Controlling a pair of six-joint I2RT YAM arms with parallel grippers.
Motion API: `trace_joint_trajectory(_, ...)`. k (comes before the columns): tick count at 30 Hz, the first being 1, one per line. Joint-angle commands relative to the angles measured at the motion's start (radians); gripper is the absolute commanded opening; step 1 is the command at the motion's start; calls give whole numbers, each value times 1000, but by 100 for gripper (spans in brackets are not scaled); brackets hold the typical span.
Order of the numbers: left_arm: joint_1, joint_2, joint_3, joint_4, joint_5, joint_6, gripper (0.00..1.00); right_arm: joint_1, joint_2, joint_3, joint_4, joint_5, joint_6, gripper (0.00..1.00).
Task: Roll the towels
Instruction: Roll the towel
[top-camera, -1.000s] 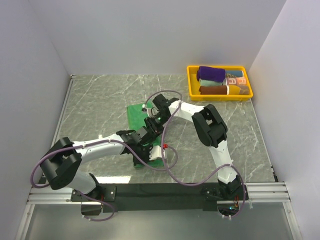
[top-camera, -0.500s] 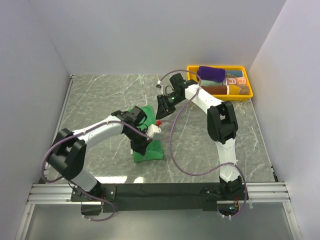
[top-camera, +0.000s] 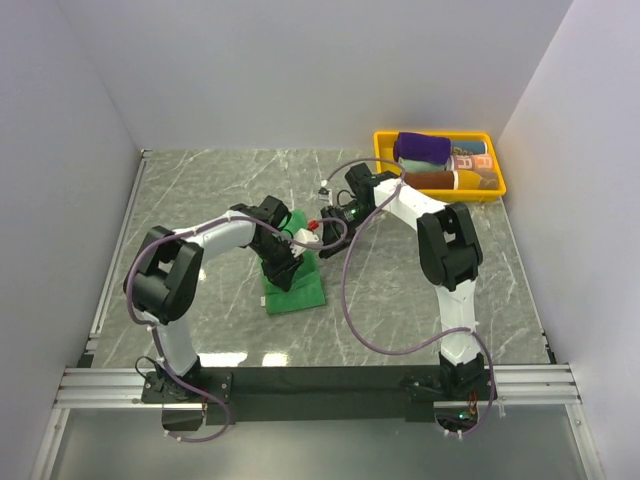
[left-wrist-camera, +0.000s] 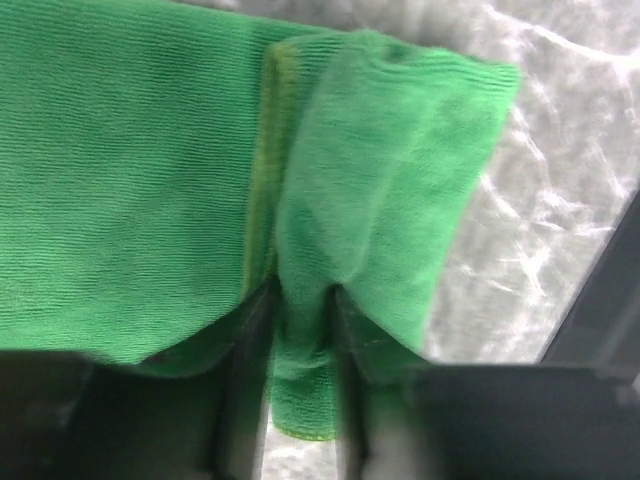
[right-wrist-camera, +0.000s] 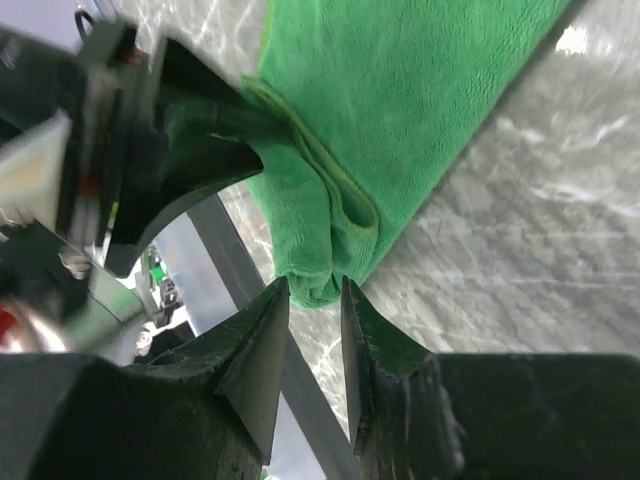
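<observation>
The green towel (top-camera: 300, 290) lies on the marble table, its near part bunched under my left gripper. In the left wrist view the green towel (left-wrist-camera: 130, 170) has a raised fold standing between the fingers of my left gripper (left-wrist-camera: 300, 300), whose jaws are slightly apart around it. My left gripper (top-camera: 285, 266) sits over the towel's left side. My right gripper (top-camera: 325, 226) hovers beside the middle of the towel's right edge. Its wrist view shows a folded end of the towel (right-wrist-camera: 400, 90) just beyond my right gripper (right-wrist-camera: 315, 287), which is open and empty. The purple towel (top-camera: 420, 148) lies rolled in the tray.
The yellow tray (top-camera: 382, 172) stands at the far right corner and also holds a brown roll (top-camera: 430, 181) and other rolled cloths. White walls close in the table on three sides. The arm bases and a black rail run along the near edge.
My left arm has swung from the towel's near end toward its middle, and its jaws have loosened. My right arm pulled back toward the tray and rose.
</observation>
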Motion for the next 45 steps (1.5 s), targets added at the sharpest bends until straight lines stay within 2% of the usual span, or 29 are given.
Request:
trace_joint_trajectory(1, 30, -5, 30, 59, -25, -13, 40, -7, -83, -22, -18, -20, -22, 35)
trace_joint_trajectory(2, 40, -18, 24, 68, -19, -24, 49, -9, -91, -28, -16, -14, -24, 35)
trace_joint_trajectory(3, 60, -55, 21, 88, -10, -38, 52, -11, -99, -41, -9, 0, -22, 34)
trace_joint_trajectory(9, 70, -288, -16, 119, -16, -102, 54, -15, -203, -94, -1, 37, -36, 34)
trace_joint_trajectory(13, 53, -445, -112, 110, -57, -64, 59, 2, -261, -119, 16, 37, -44, 34)
trace_joint_trajectory(17, -82, -589, -326, 180, -218, -29, 60, 72, -251, -108, 5, 49, -62, 33)
trace_joint_trajectory(20, -238, -676, -433, 290, -347, -50, 67, 135, -206, -134, 28, 72, -59, 32)
trace_joint_trajectory(24, -308, -654, -482, 360, -436, -73, 68, 158, -113, -182, 200, 144, 14, 30)
trace_joint_trajectory(30, -355, -571, -516, 444, -487, -44, 65, 177, 22, -116, 228, 178, 34, 28)
trace_joint_trajectory(39, -397, -456, -523, 500, -491, -9, 59, 178, 25, -128, 260, 178, 84, 25)
trace_joint_trajectory(42, -397, -407, -531, 484, -485, -13, 50, 180, 3, -131, 258, 158, 91, 25)
trace_joint_trajectory(43, -395, -390, -514, 460, -477, -13, 41, 174, -13, -137, 260, 152, 90, 25)
trace_joint_trajectory(45, -377, -355, -500, 397, -417, -24, 32, 161, -98, -202, 316, 138, 97, 25)
